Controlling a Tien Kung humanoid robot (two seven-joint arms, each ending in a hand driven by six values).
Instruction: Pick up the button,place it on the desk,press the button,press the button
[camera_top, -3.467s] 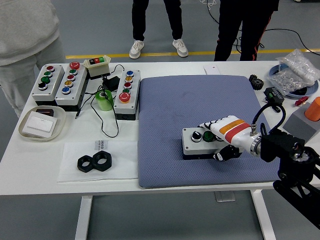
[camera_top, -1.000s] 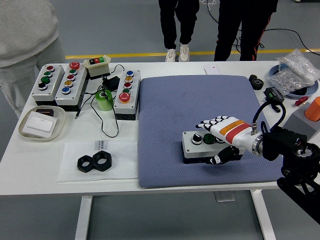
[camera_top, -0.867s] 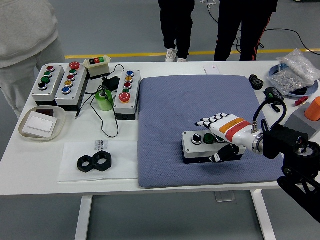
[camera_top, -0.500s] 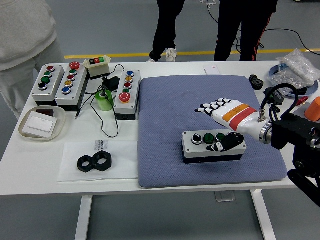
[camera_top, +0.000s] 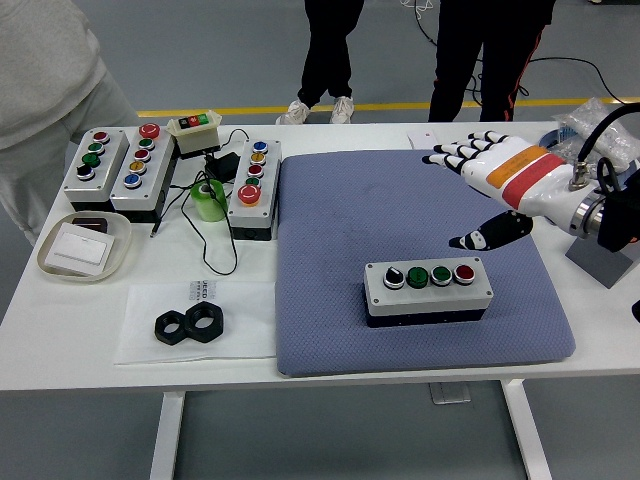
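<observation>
**Four-button box sits alone on the mat**

Four buttons, black, two green and red, line the top of the button box (camera_top: 427, 291), which lies flat on the near part of the blue mat (camera_top: 340, 210) covering the white table (camera_top: 90, 330). The right hand (camera_top: 497, 180) hovers above the mat, beyond the box and to its right, apart from it, fingers (camera_top: 462, 152) spread and holding nothing, thumb pointing down towards the mat. Three more button boxes (camera_top: 122, 165) and two black nuts (camera_top: 188, 325) lie on the table's left side.
</observation>
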